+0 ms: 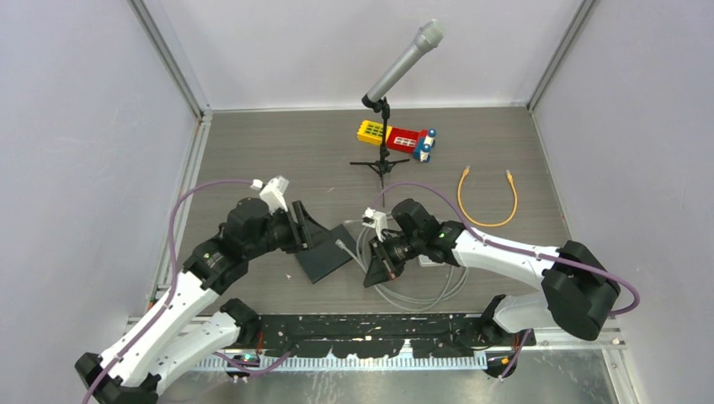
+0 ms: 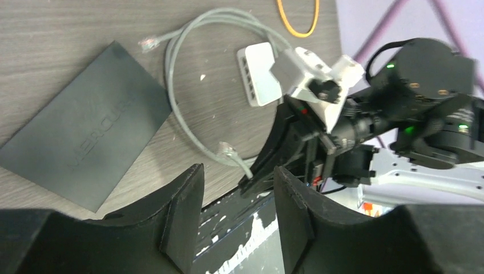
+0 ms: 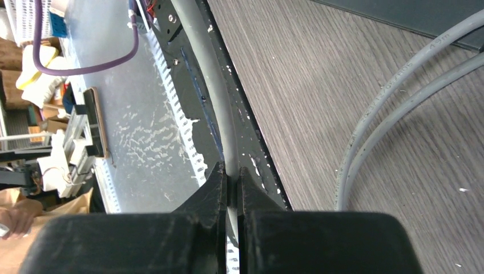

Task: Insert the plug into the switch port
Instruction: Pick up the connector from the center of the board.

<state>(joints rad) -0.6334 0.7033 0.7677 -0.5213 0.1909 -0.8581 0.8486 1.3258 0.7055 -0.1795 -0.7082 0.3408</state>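
Note:
A small white switch (image 2: 259,74) with a row of ports lies on the table; in the top view my right arm mostly hides it. A grey cable (image 2: 171,85) loops beside it. One plug (image 2: 149,41) lies free past the corner of a flat black box (image 2: 85,142). The other plug (image 2: 228,151) sticks out just beyond my right gripper (image 3: 231,174), which is shut on the grey cable (image 3: 205,74) close behind it, low over the table (image 1: 376,268). My left gripper (image 2: 237,188) is open and empty, hovering by the black box (image 1: 324,252).
An orange cable (image 1: 488,202) lies at the back right. A microphone on a tripod stand (image 1: 383,126) and a toy block model (image 1: 396,135) stand at the back. The black rail (image 1: 370,328) runs along the table's near edge.

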